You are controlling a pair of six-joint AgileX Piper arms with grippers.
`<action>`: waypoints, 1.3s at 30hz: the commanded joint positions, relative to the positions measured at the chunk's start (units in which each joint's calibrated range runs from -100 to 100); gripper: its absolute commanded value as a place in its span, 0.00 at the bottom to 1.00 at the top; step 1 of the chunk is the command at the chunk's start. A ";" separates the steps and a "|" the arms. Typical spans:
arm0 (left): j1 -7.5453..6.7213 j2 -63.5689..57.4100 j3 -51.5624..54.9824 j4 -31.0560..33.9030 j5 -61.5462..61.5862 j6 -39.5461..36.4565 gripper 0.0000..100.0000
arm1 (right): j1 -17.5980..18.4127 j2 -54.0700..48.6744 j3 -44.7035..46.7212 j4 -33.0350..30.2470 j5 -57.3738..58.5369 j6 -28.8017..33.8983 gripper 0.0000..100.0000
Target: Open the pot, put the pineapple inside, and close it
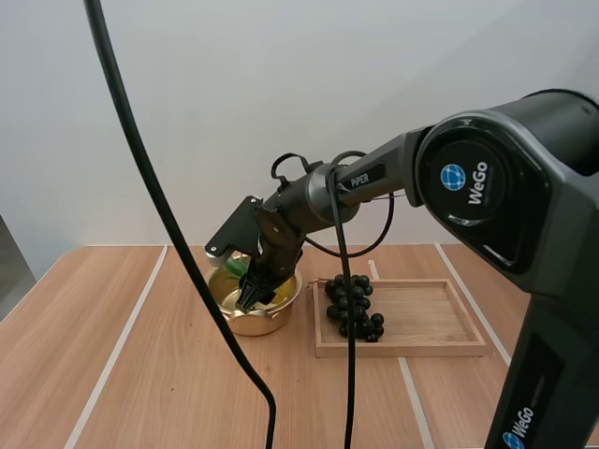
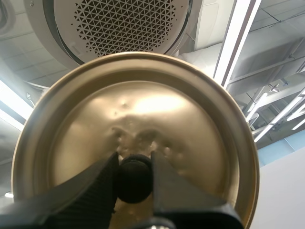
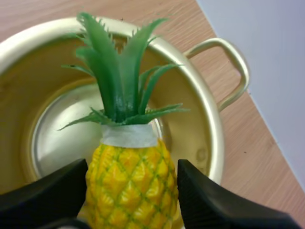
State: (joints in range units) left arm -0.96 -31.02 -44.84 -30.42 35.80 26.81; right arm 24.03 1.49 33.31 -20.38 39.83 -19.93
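High view: set behind and above the arms' bases, facing forward and down over the light wooden table point(image 1: 131, 374). Far enough back to take in the shiny golden metal pot point(image 1: 245, 323) left of centre and the shallow rectangular wooden tray point(image 1: 430, 323) right of centre, with the dark grey right arm point(image 1: 505, 196) large along the right edge. Right wrist view: riding just behind the black two-fingered right gripper point(image 3: 132, 167), aimed steeply down into that same pot from very close, past the yellow plastic pineapple with green leaves point(image 3: 131, 186) clamped between the fingers; pot and tabletop shared with the high view. Left wrist view: mounted just behind the black two-fingered left gripper point(image 2: 135, 164), tilted upward, held close to the knobbed face of the round golden metal lid point(image 2: 143, 109), pinched by its round black knob point(image 2: 135, 181).
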 commanded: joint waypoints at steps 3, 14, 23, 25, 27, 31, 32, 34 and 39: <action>0.10 -0.08 -0.08 -0.20 -2.44 0.14 0.00 | 0.21 -0.21 0.44 5.73 5.35 -0.55 0.00; 0.10 -0.08 -0.08 -0.20 -3.64 0.14 0.00 | 0.21 -0.21 0.44 5.92 8.50 -0.55 0.00; 0.10 -0.08 -0.08 -0.20 -3.64 0.14 0.00 | 0.21 -0.21 0.44 5.00 10.95 -0.55 0.15; 0.10 -0.08 -0.08 -0.20 -3.64 0.14 0.00 | 0.21 -0.21 0.44 4.76 10.95 -0.55 0.35; 0.10 -0.08 -0.08 -0.20 -3.64 0.14 0.00 | 0.21 -0.21 0.44 4.05 10.77 -0.55 0.57; 0.10 -0.08 -0.08 -0.20 -3.64 0.14 0.00 | 0.21 -0.21 0.44 2.89 9.57 -0.55 1.00; 0.10 -0.08 -0.08 -0.20 -3.64 0.14 0.00 | 0.21 -0.21 0.44 2.75 9.09 -0.55 1.00; 0.10 -0.08 -0.08 -0.20 -3.64 0.14 0.00 | 0.21 -0.21 0.44 2.51 8.74 -0.55 1.00; 0.10 -0.08 -0.08 -0.20 -3.64 0.14 0.00 | 0.21 -0.21 0.44 2.41 7.07 -0.55 1.00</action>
State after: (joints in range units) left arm -0.96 -31.02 -44.84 -30.18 33.46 26.81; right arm 24.08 1.38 33.22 -18.38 44.46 -20.24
